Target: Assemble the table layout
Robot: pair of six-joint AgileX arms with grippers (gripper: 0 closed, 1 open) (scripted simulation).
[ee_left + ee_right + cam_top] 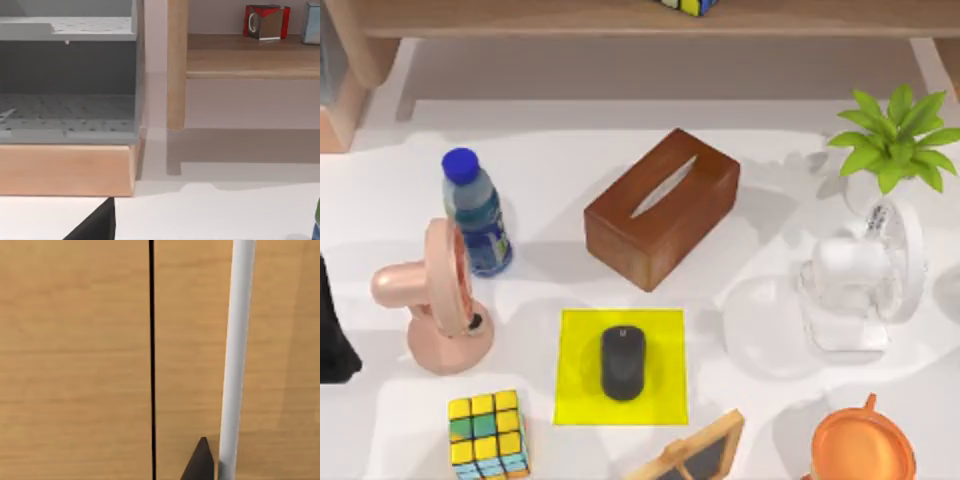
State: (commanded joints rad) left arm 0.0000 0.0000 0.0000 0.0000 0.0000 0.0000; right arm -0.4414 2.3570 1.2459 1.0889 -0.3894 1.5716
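The white table (400, 200) carries a brown wooden tissue box (662, 207) at its middle. In front of that box a black mouse (622, 362) rests on a yellow square mat (575, 390). To the left stand a blue-capped bottle (475, 212) and a pink fan (440, 300), with a colour cube (488, 433) near the front edge. My left arm (332, 335) sits parked at the table's left edge; a dark part of my left gripper (97, 225) shows in the left wrist view. A dark tip of my right gripper (201, 462) hangs over wooden boards.
A potted green plant (895, 140) and a clear white object (855, 285) occupy the right side. An orange round item (863, 447) and a wood-framed board (695, 455) lie at the front. A wooden shelf (620, 18) spans the back, holding a red box (265, 21). A grey cabinet (65, 80) stands beside it.
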